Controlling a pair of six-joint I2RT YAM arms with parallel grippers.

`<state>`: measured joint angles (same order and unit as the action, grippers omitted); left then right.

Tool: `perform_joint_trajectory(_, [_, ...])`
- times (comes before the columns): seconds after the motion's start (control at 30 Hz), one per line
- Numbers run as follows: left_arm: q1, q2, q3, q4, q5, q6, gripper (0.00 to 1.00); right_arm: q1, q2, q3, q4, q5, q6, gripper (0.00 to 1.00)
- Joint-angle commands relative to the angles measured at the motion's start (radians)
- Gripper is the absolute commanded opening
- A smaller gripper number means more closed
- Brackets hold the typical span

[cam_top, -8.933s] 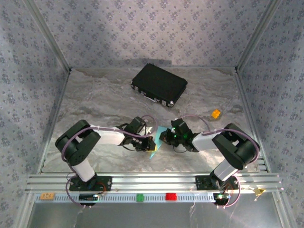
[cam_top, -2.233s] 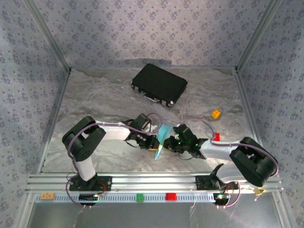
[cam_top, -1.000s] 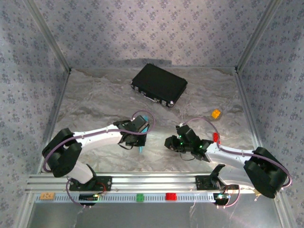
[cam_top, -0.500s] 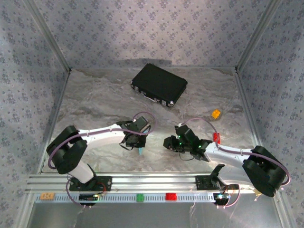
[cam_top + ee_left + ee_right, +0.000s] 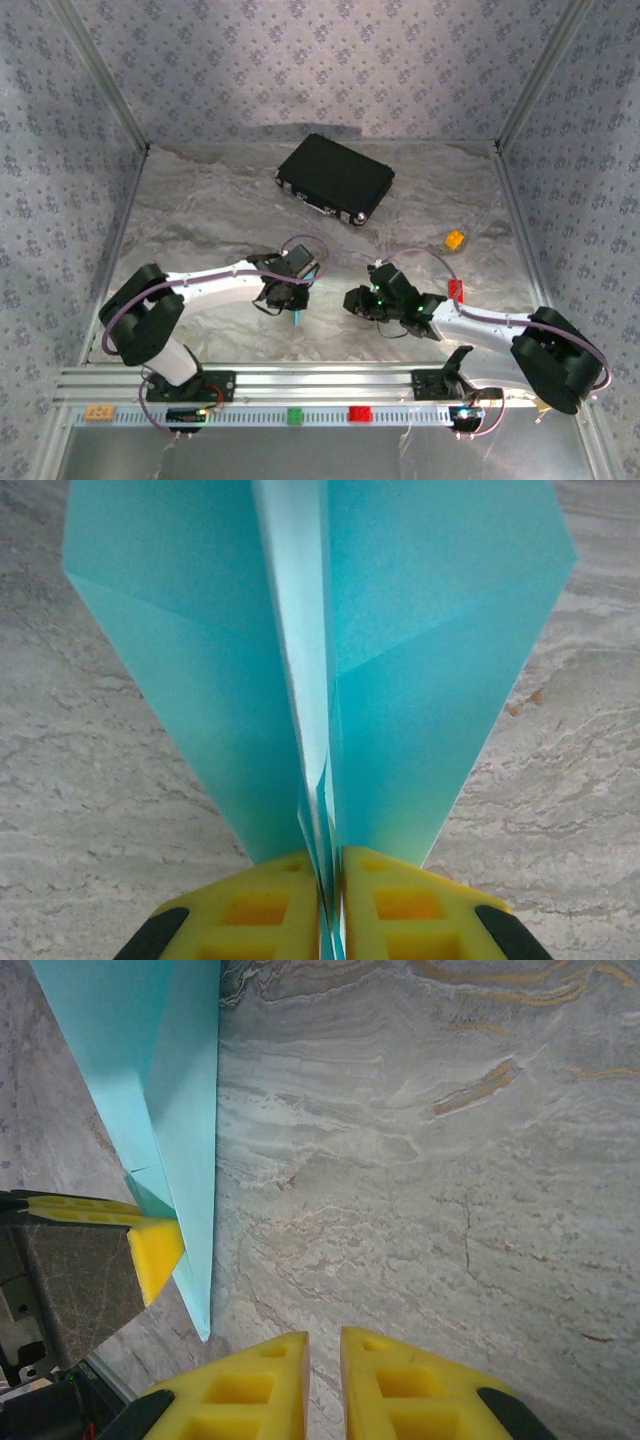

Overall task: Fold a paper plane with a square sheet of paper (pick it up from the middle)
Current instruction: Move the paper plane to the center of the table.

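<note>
The paper plane (image 5: 420,650) is a light blue dart with a pale centre ridge. Its wings spread to both sides in the left wrist view. My left gripper (image 5: 323,865) is shut on the plane's keel, the yellow fingers (image 5: 250,910) pressed against the folded layers. From above, a sliver of the plane (image 5: 298,318) pokes out below the left gripper (image 5: 293,303), low over the table. My right gripper (image 5: 352,302) is a short way to the right, apart from the paper. The right gripper (image 5: 323,1345) is open by a narrow gap with nothing in it. The plane (image 5: 170,1090) lies to its left.
A black hard case (image 5: 335,178) lies at the back centre. A small orange block (image 5: 455,239) and a small red block (image 5: 456,290) sit behind the right arm. The marbled table (image 5: 200,230) is walled by patterned panels.
The right gripper has let go of the paper and drawn back to the right. The left arm has carried the plane left and slightly higher. Almost nothing moved in the last half second.
</note>
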<state>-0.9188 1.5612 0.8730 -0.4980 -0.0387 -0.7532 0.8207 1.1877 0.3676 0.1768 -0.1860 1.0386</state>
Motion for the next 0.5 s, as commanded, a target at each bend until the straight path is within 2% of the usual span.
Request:
perform_joint_trajectory(0.0, [-0.007, 0.019, 0.022, -0.019, -0.004, -0.002, 0.13, 0.008, 0.006, 0.025, 0.009, 0.020, -0.009, 0.17])
perform_joint_trajectory(0.47, [-0.008, 0.039, 0.026, -0.009, 0.000, 0.005, 0.14, 0.009, 0.006, 0.023, 0.006, 0.028, -0.008, 0.17])
